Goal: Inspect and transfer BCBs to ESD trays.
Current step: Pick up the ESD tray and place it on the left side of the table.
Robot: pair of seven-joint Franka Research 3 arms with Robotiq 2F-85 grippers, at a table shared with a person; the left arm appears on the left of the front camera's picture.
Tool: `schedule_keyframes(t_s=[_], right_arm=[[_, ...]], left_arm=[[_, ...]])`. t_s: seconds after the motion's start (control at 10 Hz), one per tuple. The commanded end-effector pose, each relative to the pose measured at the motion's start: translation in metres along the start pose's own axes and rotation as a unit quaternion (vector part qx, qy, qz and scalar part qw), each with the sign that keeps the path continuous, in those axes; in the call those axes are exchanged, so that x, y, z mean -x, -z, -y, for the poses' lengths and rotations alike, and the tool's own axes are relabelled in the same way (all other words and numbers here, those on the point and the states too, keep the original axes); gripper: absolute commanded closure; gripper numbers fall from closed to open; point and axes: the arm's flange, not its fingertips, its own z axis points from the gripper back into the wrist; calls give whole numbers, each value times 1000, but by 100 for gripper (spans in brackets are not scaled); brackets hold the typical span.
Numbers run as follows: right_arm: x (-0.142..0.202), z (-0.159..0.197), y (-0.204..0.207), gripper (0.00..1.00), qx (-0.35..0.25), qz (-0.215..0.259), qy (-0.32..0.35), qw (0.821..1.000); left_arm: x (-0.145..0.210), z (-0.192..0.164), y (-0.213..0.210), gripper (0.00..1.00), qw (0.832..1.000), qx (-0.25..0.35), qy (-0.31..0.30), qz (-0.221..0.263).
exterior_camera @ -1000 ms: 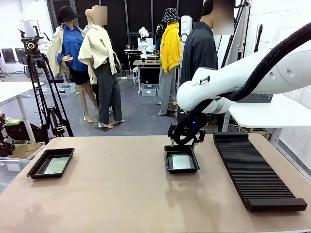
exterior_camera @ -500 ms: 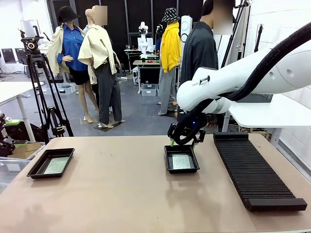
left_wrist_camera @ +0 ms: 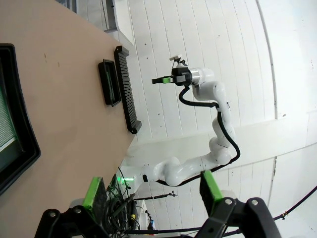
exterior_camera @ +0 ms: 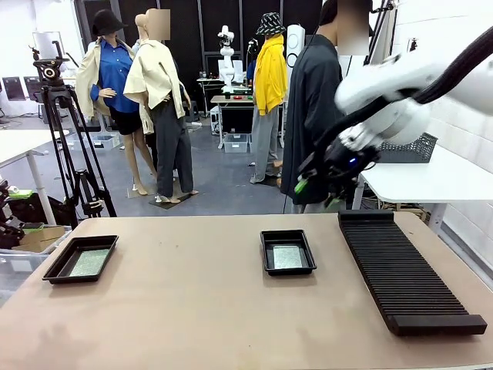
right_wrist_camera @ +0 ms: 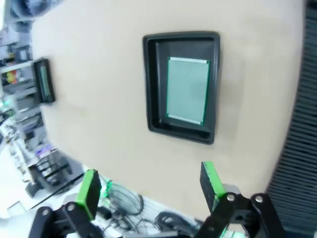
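Observation:
Two black ESD trays lie on the table, and each holds a green BCB flat on its floor. The centre tray (exterior_camera: 287, 252) with its board (exterior_camera: 287, 257) lies straight below the right wrist camera, as tray (right_wrist_camera: 182, 87) and board (right_wrist_camera: 187, 90). My right gripper (exterior_camera: 316, 191) hangs open and empty, high above the table and up and right of that tray; its pads (right_wrist_camera: 210, 178) are spread wide. The left tray (exterior_camera: 81, 258) holds a board (exterior_camera: 88, 262). My left gripper (left_wrist_camera: 152, 191) is open and empty, beside the left tray (left_wrist_camera: 17, 144).
A long black ribbed rack (exterior_camera: 404, 270) lies along the table's right side, close to the centre tray. A mannequin in a dark top (exterior_camera: 312, 100) stands behind the far edge. Bare tabletop lies between the two trays.
My right gripper has risen from just above the centre tray's far rim, up and to the right, still open and empty. The trays and boards have not moved.

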Motion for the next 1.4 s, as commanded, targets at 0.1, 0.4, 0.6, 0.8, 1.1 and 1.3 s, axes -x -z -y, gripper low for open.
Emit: schedule_keyframes(t_s=[0.1,0.4,0.6,0.8,1.1,1.3], right_arm=[[4,61,-32,0,-85,0,46,995],[9,116,-58,0,-174,22,84,981],[19,155,-68,0,-255,20,98,962],[25,182,-66,0,-281,29,98,954],[24,209,-65,0,-321,16,56,945],[12,226,-63,0,-330,-13,42,943]], left_arm=[[7,30,45,0,1000,-16,-2,8],[11,49,90,0,999,-35,9,-17],[15,51,119,0,998,-47,8,-39],[14,64,153,0,995,-85,5,-59],[18,90,224,0,983,-144,27,-112],[12,106,270,0,974,-178,37,-135]])
